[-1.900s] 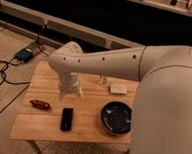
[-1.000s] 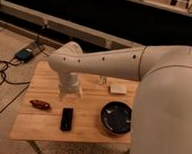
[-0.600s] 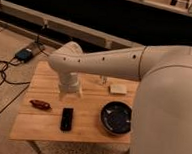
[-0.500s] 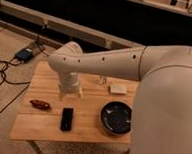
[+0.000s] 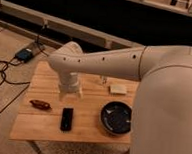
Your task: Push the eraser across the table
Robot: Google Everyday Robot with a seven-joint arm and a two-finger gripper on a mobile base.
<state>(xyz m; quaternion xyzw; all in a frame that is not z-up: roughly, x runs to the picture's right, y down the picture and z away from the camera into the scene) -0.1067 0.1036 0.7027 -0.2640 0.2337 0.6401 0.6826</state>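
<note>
Camera view: my gripper (image 5: 70,93) hangs over mid-table (image 5: 40,126), just behind the eraser (image 5: 66,118); it is part open. The eraser lies near the front edge, between a reddish-brown object (image 5: 39,104) and the bowl (image 5: 116,118). I'd drop low, meet its long side squarely, and push slowly, clear of the bowl.

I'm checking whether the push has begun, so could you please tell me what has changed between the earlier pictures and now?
Nothing has visibly changed. The end effector hangs over the table just behind the eraser, with a gap between them, exactly as before. The eraser, the bowl, the reddish-brown object and the pale block all lie where they were.
</note>
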